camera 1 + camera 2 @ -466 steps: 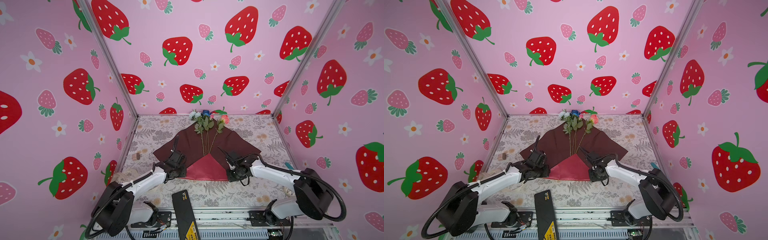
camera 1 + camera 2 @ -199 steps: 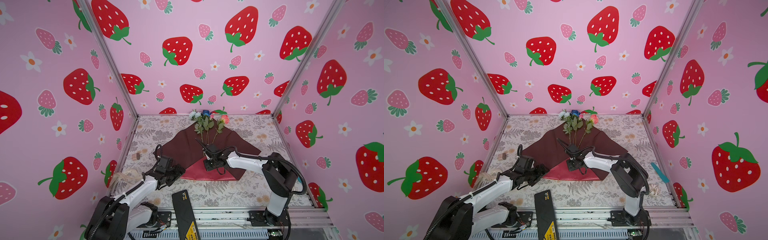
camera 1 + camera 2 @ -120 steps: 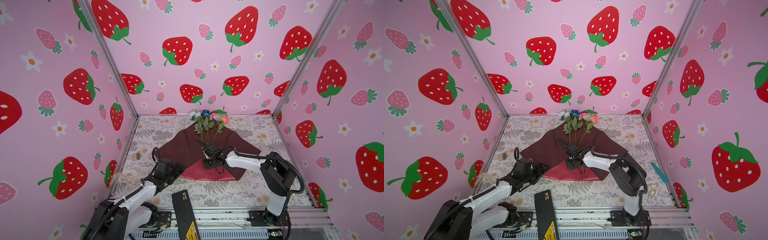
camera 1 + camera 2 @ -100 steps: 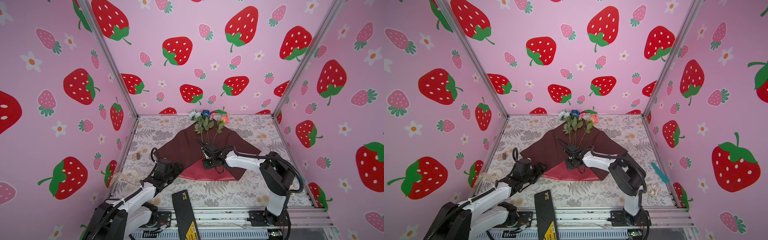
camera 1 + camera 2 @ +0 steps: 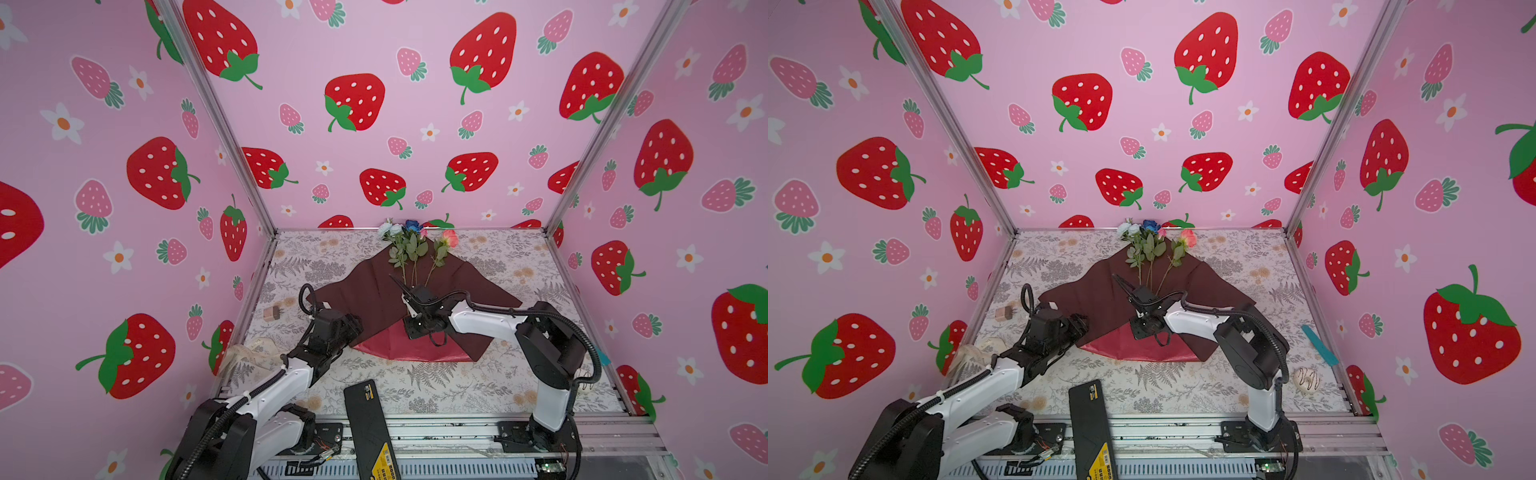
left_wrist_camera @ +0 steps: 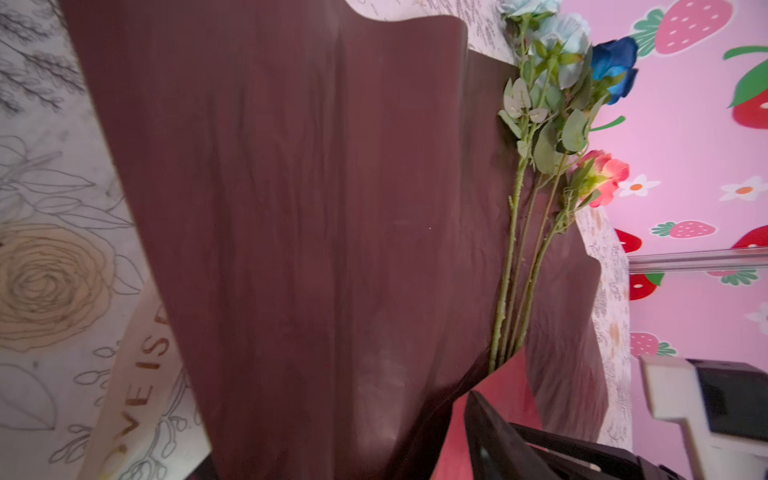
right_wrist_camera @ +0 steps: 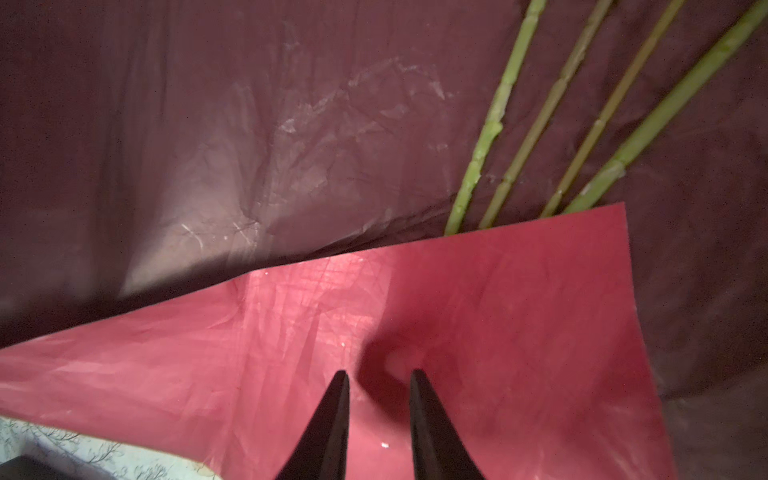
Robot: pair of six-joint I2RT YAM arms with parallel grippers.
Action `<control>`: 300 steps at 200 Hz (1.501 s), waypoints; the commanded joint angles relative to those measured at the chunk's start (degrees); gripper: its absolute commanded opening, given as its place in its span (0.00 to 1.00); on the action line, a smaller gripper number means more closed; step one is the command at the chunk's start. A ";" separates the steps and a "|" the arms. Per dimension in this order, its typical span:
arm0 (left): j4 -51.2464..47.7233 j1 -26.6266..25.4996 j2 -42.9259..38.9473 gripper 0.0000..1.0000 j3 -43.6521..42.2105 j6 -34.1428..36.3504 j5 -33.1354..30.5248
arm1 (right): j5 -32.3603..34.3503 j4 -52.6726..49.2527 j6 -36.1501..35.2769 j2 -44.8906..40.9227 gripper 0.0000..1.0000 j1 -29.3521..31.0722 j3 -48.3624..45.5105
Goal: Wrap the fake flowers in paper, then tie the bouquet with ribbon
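While the right gripper (image 7: 379, 374) rests tip-down on the bright red flap (image 7: 478, 316), the bouquet of fake flowers (image 5: 409, 249) lies flat on the patterned table (image 5: 519, 266), centred and toward the back wall. Its long axis runs front to back. The blooms point at the back wall. The stems (image 7: 552, 104) run toward the robot and vanish under the flap, which is the near corner of the dark red wrapping paper (image 5: 365, 291) turned up over the stem ends.

Right side: the jaws stand a narrow gap apart with nothing between them. The tips meet the flap just short of where the stems go under. Judged to be pinning the fold, not gripping it.

The left gripper (image 5: 352, 326) is at the paper's left wing, near its front edge and left of the stems. Its fingers are not resolved in both top views and are only partly visible in the left wrist view, so I cannot tell whether it is released or pinching paper. In that wrist view the wing rises in a broad curve close to the lens.

The cream lettered ribbon (image 6: 141, 374) lies on the table on the left arm's side, its far end hidden by the paper's edge.

Judgement: wrapping stage, tie not yet begun. The next move turns on the wing lying left of the stem line, so it would fold rightward across that axis. The left arm is nearer to wing and ribbon, and the right arm sits on the axis itself.
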 commanded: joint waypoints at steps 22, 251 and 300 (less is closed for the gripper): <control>0.04 0.08 1.98 0.60 2.41 4.25 -7.60 | -5.11 2.73 -0.02 -0.62 0.28 -0.03 0.70; -3.60 -3.75 -0.51 0.00 3.99 12.38 -6.66 | -9.78 4.89 -3.10 21.85 0.21 -3.72 24.10; -4.50 -6.01 -0.44 0.00 5.59 13.51 -8.02 | -11.35 4.52 -2.74 28.54 0.21 -5.29 31.67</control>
